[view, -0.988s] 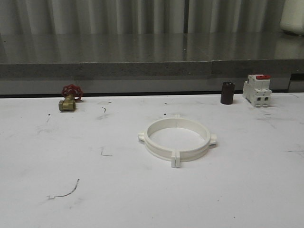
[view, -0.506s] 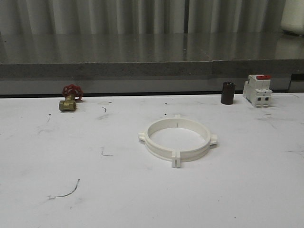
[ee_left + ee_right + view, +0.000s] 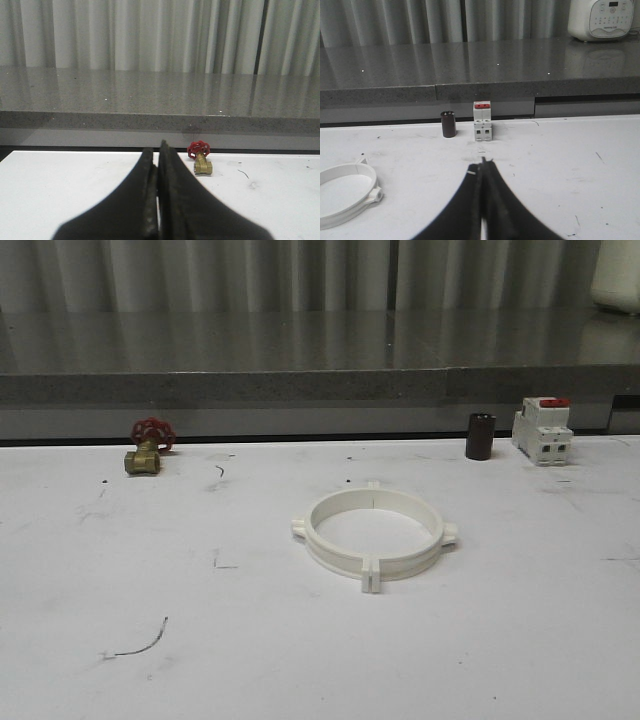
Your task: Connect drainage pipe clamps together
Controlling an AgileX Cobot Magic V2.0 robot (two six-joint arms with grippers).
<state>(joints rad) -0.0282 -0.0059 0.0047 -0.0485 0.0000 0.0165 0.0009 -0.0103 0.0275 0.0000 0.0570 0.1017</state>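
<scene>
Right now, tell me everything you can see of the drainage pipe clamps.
The drainage pipe clamps are two white, plastic-looking half-rings closed into one ring, lying flat on the white table near its middle. Small tabs stick out at both sides, and paired tabs meet at the near and far seams, with a thin slit between the near pair. Only the table touches them.

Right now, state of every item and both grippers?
drainage pipe clamps: joined into one ring, flat on table
left gripper: shut, empty
right gripper: shut, empty
brass valve: red handwheel at the far end, untouched
dark cylinder: upright
breaker: upright, red top
</scene>
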